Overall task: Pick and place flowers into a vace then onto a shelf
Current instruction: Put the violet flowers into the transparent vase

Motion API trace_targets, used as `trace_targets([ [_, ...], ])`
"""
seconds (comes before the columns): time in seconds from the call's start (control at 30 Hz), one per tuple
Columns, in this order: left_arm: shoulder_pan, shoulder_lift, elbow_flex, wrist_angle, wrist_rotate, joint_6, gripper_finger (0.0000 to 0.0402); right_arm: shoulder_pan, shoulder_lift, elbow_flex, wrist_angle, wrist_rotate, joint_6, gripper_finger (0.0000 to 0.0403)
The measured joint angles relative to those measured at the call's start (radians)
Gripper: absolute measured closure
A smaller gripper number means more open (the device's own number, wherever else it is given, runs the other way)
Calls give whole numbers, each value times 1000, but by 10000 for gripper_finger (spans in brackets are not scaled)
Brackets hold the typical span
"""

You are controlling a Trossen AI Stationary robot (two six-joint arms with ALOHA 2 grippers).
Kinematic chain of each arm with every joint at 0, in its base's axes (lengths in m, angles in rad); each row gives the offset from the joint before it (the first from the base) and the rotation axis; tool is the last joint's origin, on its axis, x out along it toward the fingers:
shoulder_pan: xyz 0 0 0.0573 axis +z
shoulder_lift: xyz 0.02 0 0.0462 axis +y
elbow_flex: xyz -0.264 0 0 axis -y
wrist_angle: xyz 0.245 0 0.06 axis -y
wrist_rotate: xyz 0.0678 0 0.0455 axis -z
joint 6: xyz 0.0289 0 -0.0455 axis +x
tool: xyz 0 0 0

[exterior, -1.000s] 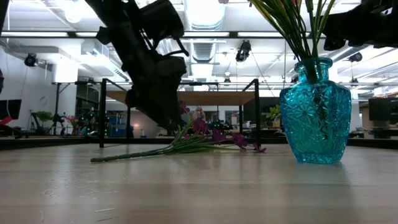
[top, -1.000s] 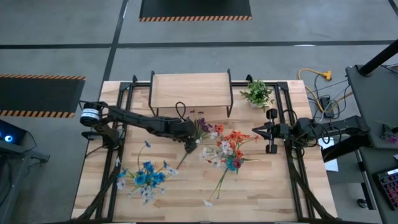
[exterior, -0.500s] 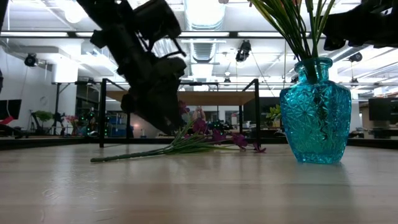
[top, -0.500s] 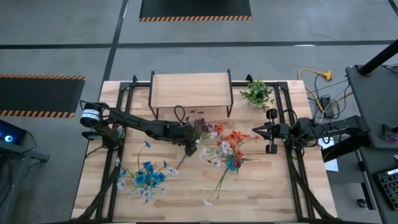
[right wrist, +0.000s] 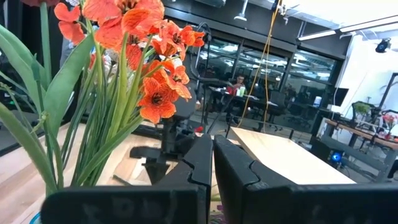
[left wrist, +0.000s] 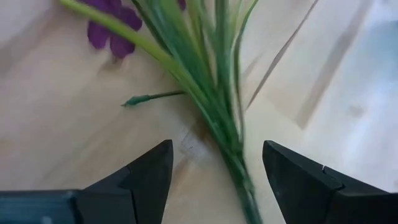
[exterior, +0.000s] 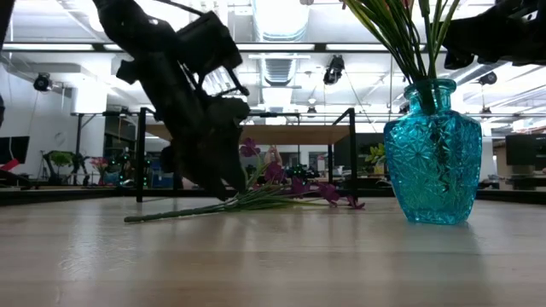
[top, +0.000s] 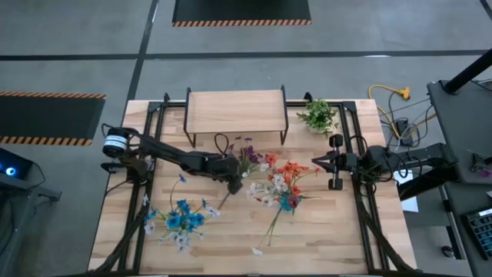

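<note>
While the left gripper point(left wrist: 214, 171) hangs low over the table's middle with its fingers spread either side of the purple flower bunch point(top: 244, 160), its stem sits right between them, not yet pinched. I'd say the picking step is in hand: the next move calls for dropping a touch and closing on the stem, then carrying it right to the blue vase point(exterior: 432, 153), which already holds orange flowers point(top: 290, 171). The right gripper point(top: 317, 162) waits beyond the vase, fingers pressed together, holding nothing. The shelf point(top: 236, 112) stands at the far edge. Blue flowers point(top: 181, 218) lie near left, well clear, but vase and shelf legs crowd the lift.
</note>
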Motion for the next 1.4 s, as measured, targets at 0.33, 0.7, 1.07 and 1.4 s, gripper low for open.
trace_targets([
  [0.33, 0, 112, 84, -28, -12, 3, 171, 0, 5, 0, 0, -1, -2, 394],
  [0.7, 1, 101, 91, -66, 2, 8, 171, 0, 5, 0, 0, -1, 2, 394],
  [1.07, 3, 101, 88, -82, 2, 8, 172, 0, 5, 0, 1, -2, 2, 394],
  [1.4, 3, 101, 87, -85, 2, 7, 172, 0, 5, 0, 1, -2, 2, 394],
])
